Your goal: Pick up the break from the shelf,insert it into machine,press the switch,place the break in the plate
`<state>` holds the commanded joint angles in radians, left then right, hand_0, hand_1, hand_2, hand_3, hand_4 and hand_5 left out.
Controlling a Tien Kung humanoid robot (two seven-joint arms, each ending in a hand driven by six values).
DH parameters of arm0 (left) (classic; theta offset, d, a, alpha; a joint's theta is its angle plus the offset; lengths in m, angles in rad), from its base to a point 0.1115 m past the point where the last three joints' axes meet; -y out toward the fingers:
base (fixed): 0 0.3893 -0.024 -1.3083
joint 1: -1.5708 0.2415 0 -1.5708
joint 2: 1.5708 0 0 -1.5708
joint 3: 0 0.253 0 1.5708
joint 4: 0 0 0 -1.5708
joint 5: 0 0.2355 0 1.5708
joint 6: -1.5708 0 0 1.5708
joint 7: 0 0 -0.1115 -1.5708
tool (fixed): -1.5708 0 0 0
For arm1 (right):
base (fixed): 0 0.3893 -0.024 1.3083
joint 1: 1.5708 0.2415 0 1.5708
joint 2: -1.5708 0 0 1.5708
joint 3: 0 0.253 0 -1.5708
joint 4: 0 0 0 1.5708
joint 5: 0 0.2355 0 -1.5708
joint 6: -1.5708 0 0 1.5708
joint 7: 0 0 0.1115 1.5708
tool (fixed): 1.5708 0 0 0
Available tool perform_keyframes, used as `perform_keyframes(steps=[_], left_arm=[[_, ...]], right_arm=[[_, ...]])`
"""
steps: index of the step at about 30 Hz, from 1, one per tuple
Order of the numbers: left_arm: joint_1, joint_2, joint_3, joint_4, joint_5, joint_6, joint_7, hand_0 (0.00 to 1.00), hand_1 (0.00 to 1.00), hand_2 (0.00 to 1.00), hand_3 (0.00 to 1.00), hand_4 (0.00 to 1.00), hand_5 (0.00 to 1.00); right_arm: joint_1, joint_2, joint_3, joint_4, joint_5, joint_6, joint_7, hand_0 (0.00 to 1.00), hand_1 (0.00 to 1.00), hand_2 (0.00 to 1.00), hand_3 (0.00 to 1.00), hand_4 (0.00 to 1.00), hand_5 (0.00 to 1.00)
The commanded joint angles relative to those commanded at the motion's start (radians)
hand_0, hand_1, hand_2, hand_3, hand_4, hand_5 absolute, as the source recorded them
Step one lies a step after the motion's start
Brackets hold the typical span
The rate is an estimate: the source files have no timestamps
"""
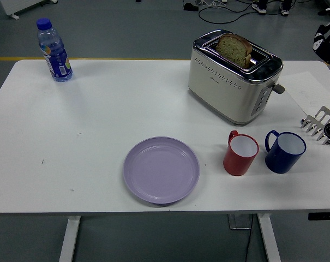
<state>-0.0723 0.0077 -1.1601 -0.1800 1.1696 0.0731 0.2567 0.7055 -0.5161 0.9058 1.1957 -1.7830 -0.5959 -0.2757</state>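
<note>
Brown bread sticks up out of the near slot of the toaster, which stands at the far right of the white surface. The slice stands on its edge and runs along the slot, from far left to near right. You have not pushed the lever down yet, I think. It pokes out of the toaster's right end, high up.

Your right arm is the nearer one. Only a dark bit of it shows at the top right edge, up above and to the right of the toaster, so the lever lies left and down from it. You cannot tell if that hand is open or closed. Your left arm is not in the picture.

A silver rack sits at the right edge. The purple plate waits near the front, left of the toaster.
</note>
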Motion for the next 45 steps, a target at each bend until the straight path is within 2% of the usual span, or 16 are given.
perform_keyframes(steps=[4, 5, 6, 8, 11, 19, 31, 42, 45], left_arm=[[0.001, -0.002, -0.003, 0.000, 0.001, 0.001, 0.000, 0.669, 0.613, 0.735, 0.707, 0.530, 0.998], [0.001, -0.003, -0.003, 0.000, 0.000, 0.001, 0.000, 0.669, 0.614, 0.735, 0.707, 0.530, 0.998], [0.001, -0.003, -0.003, 0.000, 0.000, 0.001, 0.000, 0.669, 0.614, 0.735, 0.707, 0.530, 0.998], [0.002, -0.004, -0.002, 0.000, 0.002, 0.000, 0.001, 0.669, 0.614, 0.735, 0.707, 0.530, 0.998], [0.001, -0.004, 0.002, 0.000, 0.001, 0.000, 0.002, 0.668, 0.616, 0.734, 0.707, 0.527, 0.998], [0.000, -0.004, -0.002, 0.000, 0.003, 0.000, 0.001, 0.668, 0.618, 0.734, 0.707, 0.525, 0.998], [0.000, -0.005, -0.003, 0.000, 0.005, -0.001, 0.002, 0.666, 0.620, 0.733, 0.708, 0.524, 0.998], [0.004, -0.008, -0.006, 0.000, 0.010, -0.001, 0.004, 0.666, 0.621, 0.733, 0.706, 0.521, 0.998], [0.007, -0.008, -0.009, 0.000, 0.015, -0.002, 0.005, 0.666, 0.621, 0.733, 0.706, 0.521, 0.998]], right_arm=[[-0.046, -0.014, -0.017, 0.000, -0.004, 0.029, 0.023, 0.178, 0.274, 0.368, 0.620, 0.431, 0.002], [-0.052, -0.016, -0.023, -0.001, -0.001, 0.038, 0.029, 0.201, 0.269, 0.362, 0.603, 0.474, 0.002], [-0.055, -0.016, -0.027, -0.003, 0.002, 0.046, 0.036, 0.201, 0.269, 0.362, 0.603, 0.474, 0.002], [-0.060, -0.012, -0.038, -0.013, 0.007, 0.089, 0.069, 0.201, 0.269, 0.362, 0.603, 0.474, 0.002], [-0.062, -0.006, -0.041, -0.025, 0.010, 0.129, 0.087, 0.193, 0.271, 0.363, 0.602, 0.462, 0.002], [-0.072, 0.005, -0.061, -0.053, 0.005, 0.212, 0.092, 0.193, 0.272, 0.364, 0.595, 0.447, 0.002], [-0.073, 0.026, -0.091, -0.086, 0.007, 0.226, 0.093, 0.191, 0.271, 0.364, 0.595, 0.441, 0.002], [-0.070, 0.058, -0.094, -0.132, 0.008, 0.235, 0.098, 0.190, 0.273, 0.366, 0.595, 0.439, 0.002], [-0.067, 0.078, -0.087, -0.154, 0.007, 0.235, 0.104, 0.190, 0.273, 0.366, 0.595, 0.439, 0.002]])
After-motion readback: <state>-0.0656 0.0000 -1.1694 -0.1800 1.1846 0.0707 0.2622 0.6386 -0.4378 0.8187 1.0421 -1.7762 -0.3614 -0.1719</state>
